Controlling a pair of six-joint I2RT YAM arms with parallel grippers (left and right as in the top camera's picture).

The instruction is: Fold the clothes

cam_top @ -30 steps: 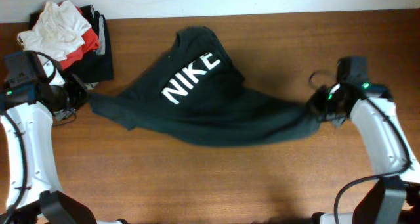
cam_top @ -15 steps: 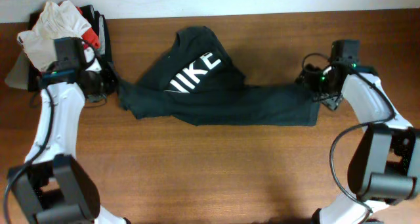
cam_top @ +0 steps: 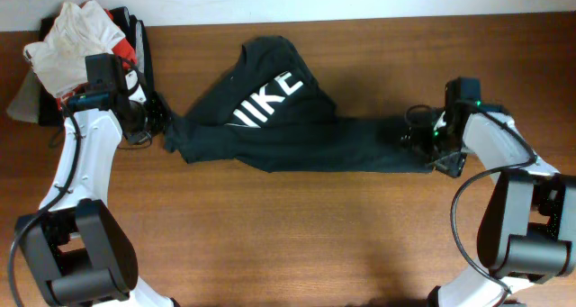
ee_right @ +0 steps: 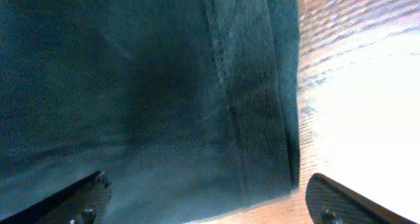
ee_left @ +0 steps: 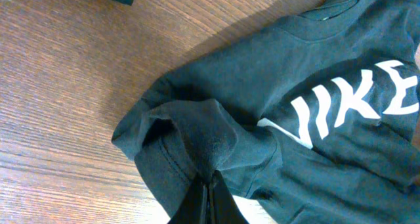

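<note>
A dark green T-shirt with white NIKE lettering lies across the middle of the wooden table, its lower half doubled into a long band. My left gripper is shut on a bunched fold at the shirt's left end; the left wrist view shows the gripper pinching that fabric. My right gripper hovers open over the shirt's right end. In the right wrist view its fingertips straddle the flat hem with nothing gripped.
A pile of clothes, white, red and black, sits at the back left corner just behind my left arm. Bare wood stretches in front of the shirt. The table's far edge meets a pale wall.
My right gripper opened and let the shirt's right end drop flat. My left gripper carried the left end rightward, and the shirt has tightened into a narrower band.
</note>
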